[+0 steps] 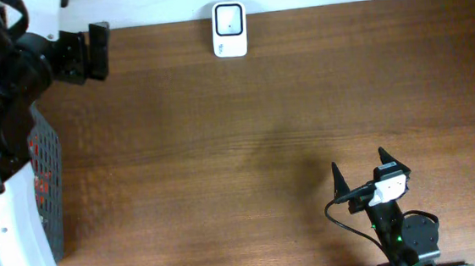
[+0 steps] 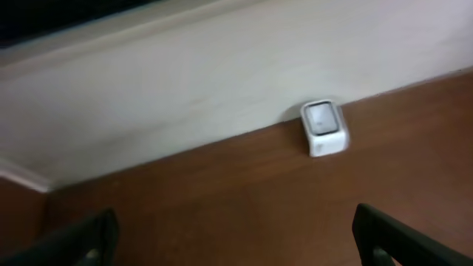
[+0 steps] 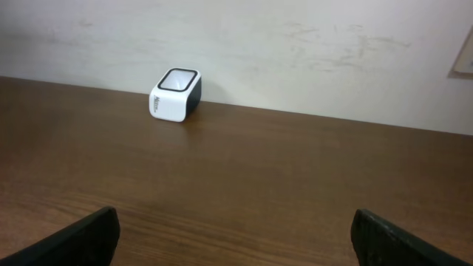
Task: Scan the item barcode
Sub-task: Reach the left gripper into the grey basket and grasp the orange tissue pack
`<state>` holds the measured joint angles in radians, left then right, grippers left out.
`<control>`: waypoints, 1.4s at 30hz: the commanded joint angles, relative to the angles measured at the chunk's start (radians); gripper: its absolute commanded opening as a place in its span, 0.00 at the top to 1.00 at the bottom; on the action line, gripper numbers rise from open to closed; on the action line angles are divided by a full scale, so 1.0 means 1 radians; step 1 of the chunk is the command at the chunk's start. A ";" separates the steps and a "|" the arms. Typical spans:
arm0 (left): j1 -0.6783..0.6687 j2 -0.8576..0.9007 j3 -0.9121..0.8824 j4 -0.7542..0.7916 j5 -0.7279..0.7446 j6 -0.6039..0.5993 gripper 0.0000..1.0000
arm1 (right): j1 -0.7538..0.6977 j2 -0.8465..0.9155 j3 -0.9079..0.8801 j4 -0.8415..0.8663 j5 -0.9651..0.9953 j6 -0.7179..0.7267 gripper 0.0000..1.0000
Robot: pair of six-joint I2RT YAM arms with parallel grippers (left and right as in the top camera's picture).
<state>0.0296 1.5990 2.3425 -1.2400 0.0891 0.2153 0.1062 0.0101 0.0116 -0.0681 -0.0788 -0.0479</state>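
The white barcode scanner [image 1: 229,30] stands at the table's far edge against the wall, its dark window facing up; it also shows in the left wrist view as a scanner [image 2: 324,127] and in the right wrist view as a scanner [image 3: 176,94]. No item or barcode shows in any view. My left gripper [image 1: 95,52] hovers at the far left corner, open and empty [image 2: 236,247]. Near the front right my right gripper [image 1: 358,159] is open too, with only bare wood between its fingertips [image 3: 236,240].
A dark mesh basket [image 1: 47,178] with something red inside stands off the table's left edge, beside the left arm's white base. The brown wooden table [image 1: 247,149] stretches between the two arms. A pale wall runs along the far edge.
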 commanded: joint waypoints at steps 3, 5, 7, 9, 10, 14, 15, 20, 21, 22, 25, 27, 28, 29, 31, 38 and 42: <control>0.305 0.035 0.015 -0.193 -0.359 -0.665 0.01 | -0.003 -0.006 -0.006 -0.004 0.005 0.007 0.01; 0.416 0.063 0.015 -0.239 -0.359 -0.697 0.01 | -0.003 -0.006 -0.006 -0.004 0.005 0.007 0.01; 0.517 0.117 0.014 -0.267 -0.359 -0.697 0.01 | -0.003 -0.006 -0.006 -0.004 0.005 0.007 0.01; 0.566 0.165 0.014 -0.289 -0.359 -0.705 0.00 | -0.003 -0.006 -0.006 -0.004 0.005 0.007 0.01; 0.584 0.190 0.014 -0.308 -0.359 -0.726 0.00 | -0.003 -0.006 -0.006 -0.004 0.005 0.007 0.01; 0.662 0.316 0.014 -0.360 -0.354 -0.739 0.00 | -0.003 -0.006 -0.006 -0.004 0.005 0.007 0.01; 0.671 0.332 0.014 -0.360 -0.347 -0.738 0.00 | -0.003 -0.006 -0.006 -0.004 0.005 0.007 0.01; 0.683 0.393 -0.107 -0.330 -0.348 -0.738 0.00 | -0.003 -0.006 -0.006 -0.004 0.005 0.007 0.01; 0.683 0.393 -0.155 -0.305 -0.347 -0.738 0.00 | -0.003 -0.006 -0.006 -0.004 0.005 0.007 0.01; 0.683 0.393 -0.222 -0.257 -0.347 -0.738 0.00 | -0.003 -0.006 -0.006 -0.004 0.005 0.007 0.01; 0.683 0.394 -0.382 -0.100 -0.292 -0.738 0.00 | -0.003 -0.006 -0.006 -0.004 0.005 0.007 0.01; 0.683 0.394 -0.480 -0.003 -0.280 -0.738 0.02 | -0.003 -0.006 -0.006 -0.004 0.005 0.007 0.01; 0.683 0.394 -0.523 0.037 -0.288 -0.738 0.07 | -0.003 -0.006 -0.006 -0.004 0.005 0.007 0.01; 0.683 0.394 -0.568 0.079 -0.300 -0.738 0.23 | -0.003 -0.006 -0.006 -0.004 0.005 0.007 0.01; 0.683 0.394 -0.637 0.139 -0.307 -0.738 0.30 | -0.003 -0.006 -0.006 -0.004 0.005 0.007 0.01; 0.683 0.395 -0.756 0.255 -0.307 -0.738 0.64 | -0.003 -0.006 -0.006 -0.004 0.005 0.007 0.02; 0.680 0.384 -0.742 0.214 -0.284 -0.738 1.00 | -0.003 -0.006 -0.006 -0.004 0.005 0.007 0.01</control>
<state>0.7094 1.9919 1.5959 -0.9890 -0.2256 -0.5209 0.1062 0.0101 0.0116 -0.0681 -0.0788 -0.0483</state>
